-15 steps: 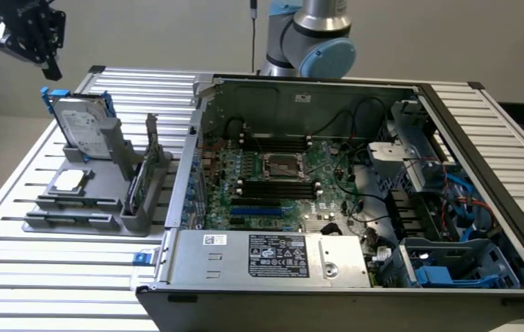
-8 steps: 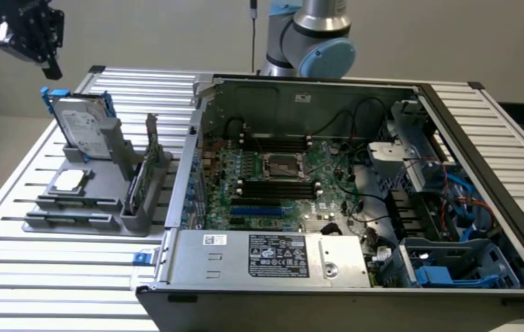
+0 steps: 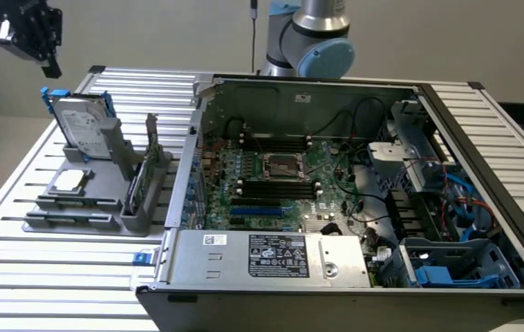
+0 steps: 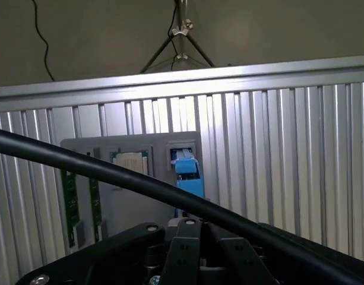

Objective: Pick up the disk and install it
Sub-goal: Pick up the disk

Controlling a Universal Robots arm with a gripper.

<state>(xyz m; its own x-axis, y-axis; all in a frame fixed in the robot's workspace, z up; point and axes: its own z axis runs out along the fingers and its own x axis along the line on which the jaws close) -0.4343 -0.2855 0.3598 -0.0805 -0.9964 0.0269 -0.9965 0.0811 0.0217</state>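
A black cable (image 4: 51,155) is crossing the wrist view, partly hiding the grey holder (image 3: 82,216). The slatted aluminium table (image 3: 22,166) is carrying an open computer case (image 3: 336,180). The gripper (image 3: 51,68), fingers pressed together and empty, is hovering upper left in the exterior view, above the disk (image 3: 82,128), which is standing upright in that holder.

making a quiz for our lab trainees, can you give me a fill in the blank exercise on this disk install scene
1. The disk stands ___ in the grey holder, not yet picked up.
2. The gripper hovers above the holder with its jaws ___, holding nothing.
3. The plastic carrier framing the disk is ___.
4. The holder sits on the exterior view's ___ of the open computer case.
Missing words: upright; shut; blue; left.
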